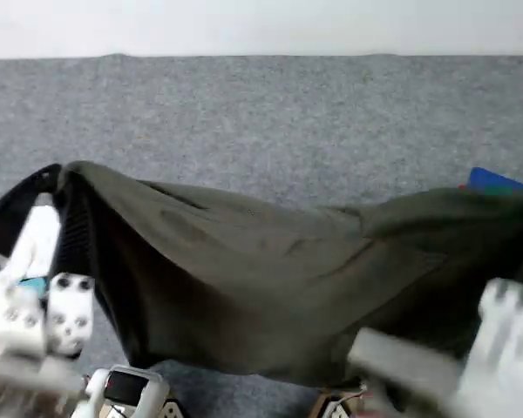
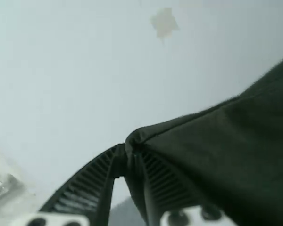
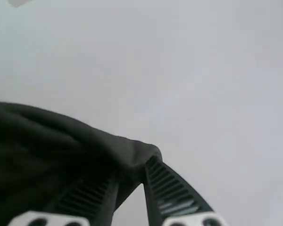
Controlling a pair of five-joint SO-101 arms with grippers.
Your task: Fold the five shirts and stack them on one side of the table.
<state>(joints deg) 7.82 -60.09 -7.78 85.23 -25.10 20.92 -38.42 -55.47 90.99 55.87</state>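
The dark shirt [image 1: 244, 279] hangs stretched over the grey table [image 1: 261, 122], partly hiding a blue object [image 1: 492, 180]. Wrist views show the left tool [image 2: 129, 157] and right tool [image 3: 148, 165] each clamped on its edge.

The high camera looks down on the grey counter [image 1: 270, 113] from above the arms. Each wrist camera sits close behind its own left hand [image 2: 127, 159] or right hand [image 3: 137, 173] and is tilted up at a pale surface. All three views share the olive shirt [image 1: 244, 279].
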